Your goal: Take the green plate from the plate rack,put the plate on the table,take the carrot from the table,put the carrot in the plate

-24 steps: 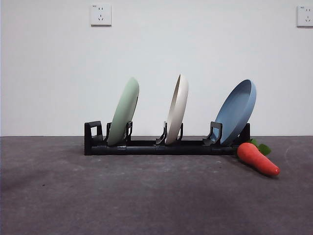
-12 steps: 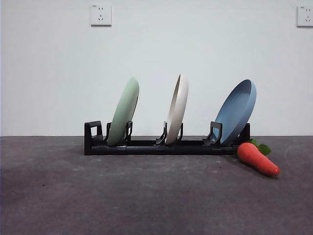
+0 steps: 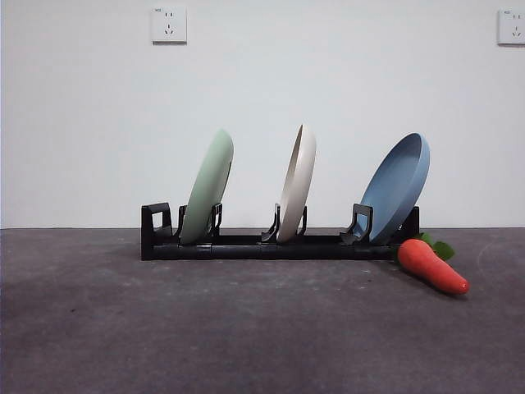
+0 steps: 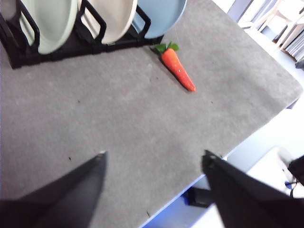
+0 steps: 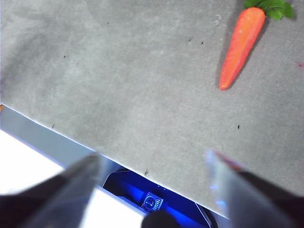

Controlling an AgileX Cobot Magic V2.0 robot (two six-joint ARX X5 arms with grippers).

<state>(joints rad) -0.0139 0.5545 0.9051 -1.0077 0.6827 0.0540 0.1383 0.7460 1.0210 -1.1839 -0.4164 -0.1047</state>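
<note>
The green plate [image 3: 208,185] stands on edge in the plate rack [image 3: 271,244], held between the pair of posts at the rack's left end in the front view, leaning toward the middle of the rack. In the next slot along stands a cream-white plate [image 3: 299,181], and at the far end of the rack a blue plate [image 3: 397,185] leans more steeply. The carrot [image 3: 431,264] lies on the table [image 3: 246,328] just beside the rack's blue-plate end, its green leaves toward the rack and its tip pointing away. The left gripper [image 4: 153,161] hangs above bare table well apart from the rack, jaws spread wide and holding nothing. The right gripper [image 5: 152,159] hovers over the table's edge, also well apart from the rack, jaws likewise spread and empty.
</note>
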